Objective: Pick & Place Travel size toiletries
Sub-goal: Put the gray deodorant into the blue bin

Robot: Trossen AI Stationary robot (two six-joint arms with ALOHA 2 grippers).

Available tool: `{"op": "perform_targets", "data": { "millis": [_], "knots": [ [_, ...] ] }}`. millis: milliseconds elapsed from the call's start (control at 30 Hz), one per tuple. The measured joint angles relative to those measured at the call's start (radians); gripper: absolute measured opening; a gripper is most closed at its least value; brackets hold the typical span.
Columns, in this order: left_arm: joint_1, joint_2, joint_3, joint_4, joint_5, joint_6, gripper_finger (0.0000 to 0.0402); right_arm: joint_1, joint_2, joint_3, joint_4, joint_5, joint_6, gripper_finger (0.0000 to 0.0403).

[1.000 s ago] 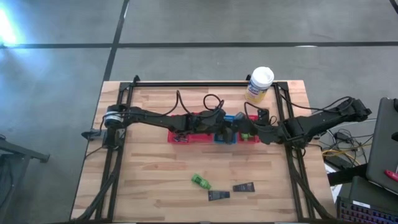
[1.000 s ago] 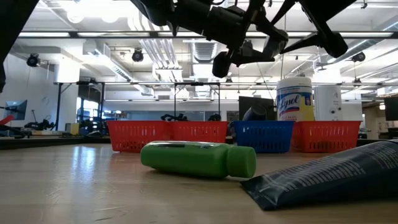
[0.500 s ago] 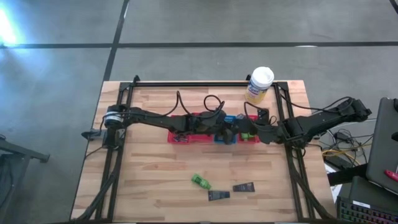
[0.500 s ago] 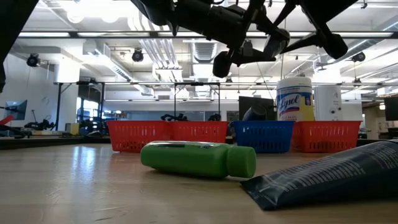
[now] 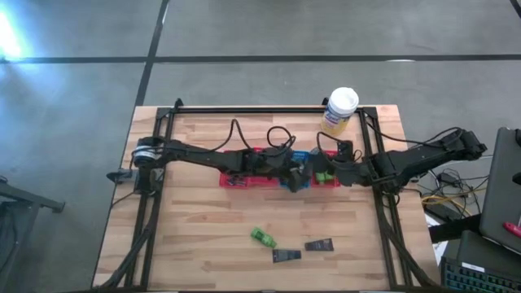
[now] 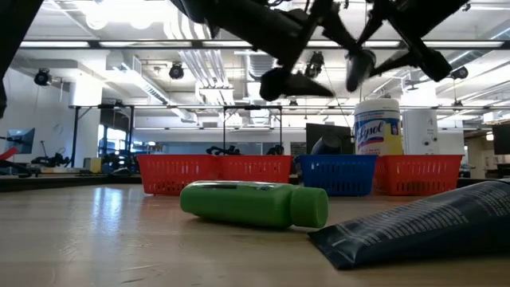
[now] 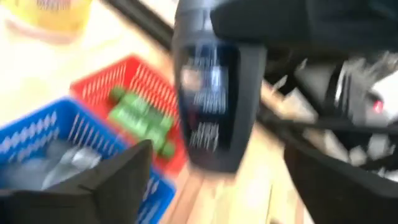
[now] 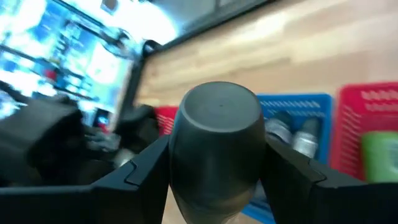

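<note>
My right gripper (image 5: 324, 169) hovers over the row of baskets, shut on a grey-black tube (image 8: 217, 124). That tube also appears in the left wrist view (image 7: 214, 93). My left gripper (image 5: 291, 175) is open just left of it, above the blue basket (image 5: 298, 177), and touches nothing. The blue basket holds grey tubes (image 8: 292, 137). The right-hand red basket (image 5: 327, 177) holds green bottles (image 7: 140, 118). A green bottle (image 5: 262, 237) lies on its side on the near table beside two flat dark sachets (image 5: 286, 255) (image 5: 319, 244). My right gripper pinches the grey-black tube between its two fingers (image 8: 146, 165), one on each side of the body just behind the round end (image 8: 217, 106). The tube lies along the fingers, round end toward the wrist camera. It is lifted clear above the baskets.
A white-lidded yellow canister (image 5: 339, 110) stands at the far edge, behind the baskets. Two red baskets sit left of the blue one. Black frame rails (image 5: 383, 203) run along both table sides. Bare wood lies near the front edge around the loose items.
My left gripper has drawn back a little toward the table's left, away from the right gripper. The tube has passed from the left gripper to the right gripper above the baskets.
</note>
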State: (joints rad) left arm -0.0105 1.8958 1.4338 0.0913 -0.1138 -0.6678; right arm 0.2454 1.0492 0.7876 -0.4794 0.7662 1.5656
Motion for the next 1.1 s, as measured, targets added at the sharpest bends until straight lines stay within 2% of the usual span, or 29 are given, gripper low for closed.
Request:
{"op": "perform_targets", "data": {
  "millis": [67, 200, 400, 533, 733, 867, 1000, 1100],
  "knots": [
    [0.000, -0.031, 0.000, -0.135, 0.007, 0.028, 0.0385, -0.020, 0.000, -0.001, -0.039, -0.049, 0.008, 0.0197],
    [-0.026, -0.111, -0.041, -0.286, -0.019, 0.120, 0.0356, -0.096, 0.027, -0.010, -0.041, -0.182, -0.040, 0.0197],
    [-0.025, -0.283, -0.193, -0.297, -0.061, 0.140, 0.0334, -0.306, 0.142, -0.011, -0.022, -0.500, -0.182, 0.0197],
    [0.000, -0.383, -0.321, -0.283, -0.064, 0.111, 0.0334, -0.400, 0.199, -0.011, 0.012, -0.642, -0.247, 0.0213],
    [0.016, -0.504, -0.491, -0.176, -0.064, 0.061, 0.0334, -0.445, 0.241, -0.006, 0.027, -0.731, -0.231, 0.0214],
    [0.025, -0.544, -0.554, -0.117, -0.068, 0.060, 0.0333, -0.445, 0.261, -0.006, 0.061, -0.772, -0.195, 0.0214],
    [0.037, -0.552, -0.585, -0.113, -0.047, 0.120, 0.0333, -0.445, 0.283, -0.006, 0.095, -0.794, -0.170, 0.0241],
    [0.044, -0.552, -0.588, -0.114, 0.028, 0.194, 0.0333, -0.445, 0.288, -0.006, 0.094, -0.793, -0.154, 0.0269]
  ]
}}
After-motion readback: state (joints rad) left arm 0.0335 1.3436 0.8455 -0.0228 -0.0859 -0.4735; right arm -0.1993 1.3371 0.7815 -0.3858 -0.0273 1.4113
